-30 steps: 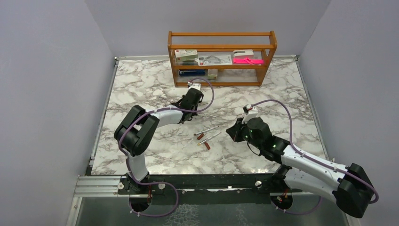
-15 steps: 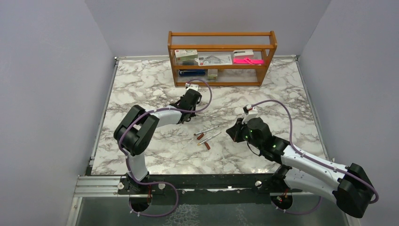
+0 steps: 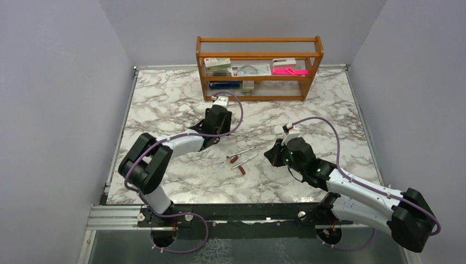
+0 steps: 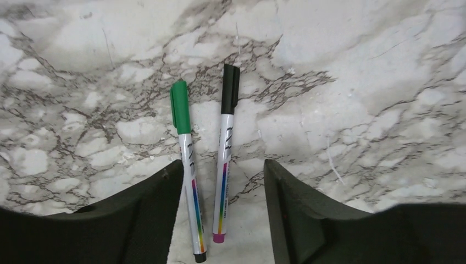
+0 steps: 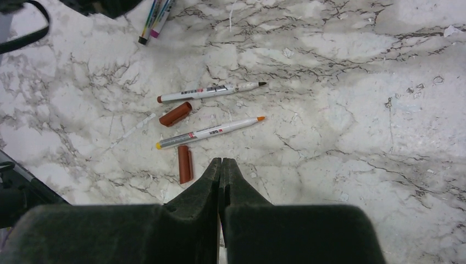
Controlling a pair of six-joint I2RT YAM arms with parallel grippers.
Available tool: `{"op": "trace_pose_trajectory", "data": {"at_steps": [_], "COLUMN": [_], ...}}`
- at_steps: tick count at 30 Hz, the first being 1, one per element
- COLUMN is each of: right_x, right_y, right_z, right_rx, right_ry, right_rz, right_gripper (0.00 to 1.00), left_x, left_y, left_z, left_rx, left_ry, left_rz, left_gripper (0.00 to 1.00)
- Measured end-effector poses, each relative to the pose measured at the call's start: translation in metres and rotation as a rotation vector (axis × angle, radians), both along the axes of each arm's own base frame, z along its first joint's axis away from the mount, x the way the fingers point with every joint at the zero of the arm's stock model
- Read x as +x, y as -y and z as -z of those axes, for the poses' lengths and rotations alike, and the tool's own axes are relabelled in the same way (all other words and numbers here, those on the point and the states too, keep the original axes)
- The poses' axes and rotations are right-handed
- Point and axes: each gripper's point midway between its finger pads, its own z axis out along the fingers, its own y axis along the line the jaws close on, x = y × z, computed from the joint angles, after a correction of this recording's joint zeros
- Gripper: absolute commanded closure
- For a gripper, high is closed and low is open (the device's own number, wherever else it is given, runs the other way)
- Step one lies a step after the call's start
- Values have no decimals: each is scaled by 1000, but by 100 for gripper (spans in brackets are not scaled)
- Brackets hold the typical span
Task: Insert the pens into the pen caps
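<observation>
In the left wrist view two pens lie side by side on the marble, one with a green cap (image 4: 180, 106) on it, the other with a black cap (image 4: 230, 88). My left gripper (image 4: 222, 168) is open, its fingers standing apart on either side of the pens' tail ends and gripping neither. Two uncapped pens (image 5: 209, 92) (image 5: 211, 131) lie ahead of my right gripper (image 5: 221, 163), which is shut and empty. Two red-brown caps (image 5: 175, 114) (image 5: 185, 164) lie loose beside them. From above, the uncapped pens (image 3: 243, 155) sit between the left gripper (image 3: 210, 136) and the right gripper (image 3: 270, 155).
A wooden shelf (image 3: 258, 69) stands at the back of the marble table (image 3: 165, 99), holding boxes and a flat pink object (image 3: 289, 71). Grey walls close in the left and right sides. A metal rail (image 3: 115, 217) runs along the near edge.
My left gripper has opened, leaving a capped pen lying on the table, and has risen a little. The right arm has stayed still and shut.
</observation>
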Motion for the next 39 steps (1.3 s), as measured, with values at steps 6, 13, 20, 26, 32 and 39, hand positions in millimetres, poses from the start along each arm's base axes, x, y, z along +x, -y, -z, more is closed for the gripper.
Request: {"op": "trace_pose_trajectory", "data": {"at_steps": [6,13,20,26,32,39], "right_x": [6,15,22,22,23,16], "right_y": [-6,-15,-4,28,43,50], "right_z": [26,33,29,26,8,21], "right_rx": [-93,-127,-177,-283,-264,-296], "right_ry": [-61,-100,-108,-84,-26,-53], "right_rz": [-17,-12,49,144,191,189], "right_gripper": [96,87,69,68,68,68], "left_x": [1,-15,-58,-76,-85,-84], "left_y": [10,38,104,129,121,120], "left_z": [-55,-65,-39,5,23,28], "left_rx": [-121,-77,27,45,76,102], "left_ry": [173,251,223,64,-6,-29], "left_rz": [63,346,743,924,951,967], "left_gripper": [49,51,46,45,48,68]}}
